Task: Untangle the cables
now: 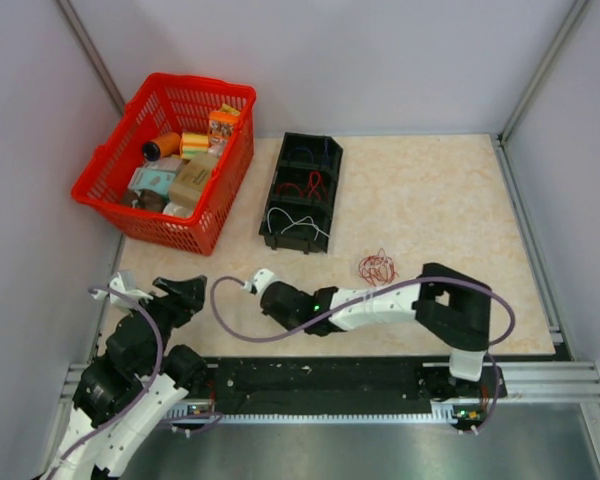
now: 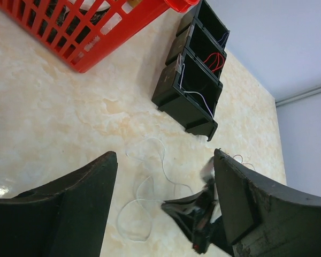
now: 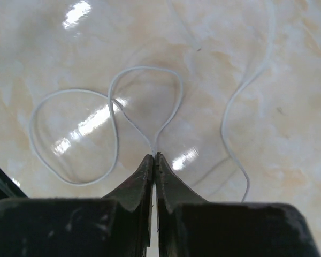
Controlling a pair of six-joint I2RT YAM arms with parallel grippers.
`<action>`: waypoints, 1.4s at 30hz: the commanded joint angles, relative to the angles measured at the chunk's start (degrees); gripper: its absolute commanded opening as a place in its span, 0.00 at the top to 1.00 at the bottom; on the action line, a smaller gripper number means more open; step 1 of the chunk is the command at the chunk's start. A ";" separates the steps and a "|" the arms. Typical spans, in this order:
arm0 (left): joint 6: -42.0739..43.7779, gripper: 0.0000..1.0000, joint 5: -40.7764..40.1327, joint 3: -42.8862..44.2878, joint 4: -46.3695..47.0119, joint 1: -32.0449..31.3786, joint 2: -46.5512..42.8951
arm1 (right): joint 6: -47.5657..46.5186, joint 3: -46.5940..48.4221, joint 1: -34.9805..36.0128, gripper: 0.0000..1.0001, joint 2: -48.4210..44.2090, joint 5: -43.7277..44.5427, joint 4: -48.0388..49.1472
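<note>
A thin white cable [image 3: 115,115] lies in loose loops on the beige table. My right gripper [image 3: 154,156] is shut on it where two strands meet. In the top view the right gripper [image 1: 253,284] reaches left across the near middle of the table. The white cable [image 2: 144,184] also shows in the left wrist view, between my open, empty left gripper's [image 2: 165,155] fingers and well beyond them. The left gripper [image 1: 185,292] sits at the near left. A red cable bundle [image 1: 377,267] lies loose on the table to the right.
A black three-compartment tray [image 1: 276,172] stands behind, holding a dark blue cable [image 1: 317,152], a red cable [image 1: 313,185] and a white cable [image 1: 298,222]. A red basket [image 1: 108,160] of boxes stands at the far left. Grey walls close in both sides.
</note>
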 commanded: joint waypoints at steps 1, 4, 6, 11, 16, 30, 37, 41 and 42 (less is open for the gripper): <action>-0.90 0.23 1.75 -1.53 3.26 0.09 -0.36 | 5.26 -3.87 -6.25 1.00 -13.71 -4.27 4.99; -1.17 0.23 3.42 -3.02 4.57 0.17 3.24 | 7.55 -4.32 -10.82 1.00 -20.14 -9.81 5.70; -1.34 0.23 4.57 -3.99 5.54 0.17 4.12 | 9.13 -3.45 -14.16 1.00 -23.22 -13.84 5.35; -1.69 0.23 6.33 -5.58 7.74 0.17 5.00 | 11.78 2.08 -22.25 1.00 -26.57 -21.67 3.33; -1.87 0.23 7.91 -6.28 8.88 0.17 5.44 | 12.48 8.85 -27.71 1.00 -24.65 -25.99 1.48; -1.52 0.23 8.96 -6.54 10.03 0.17 6.67 | 10.73 28.01 -30.61 1.00 -22.27 -27.66 -1.85; -1.43 0.23 9.14 -6.81 10.38 0.09 6.49 | 9.06 34.26 -31.49 1.00 -21.30 -26.43 -3.88; -1.26 0.23 9.32 -6.98 10.47 0.17 6.67 | 8.88 35.14 -31.84 1.00 -20.95 -26.26 -3.88; -1.25 0.22 9.40 -7.07 10.47 0.17 6.76 | 8.97 35.49 -32.02 1.00 -20.60 -26.52 -3.88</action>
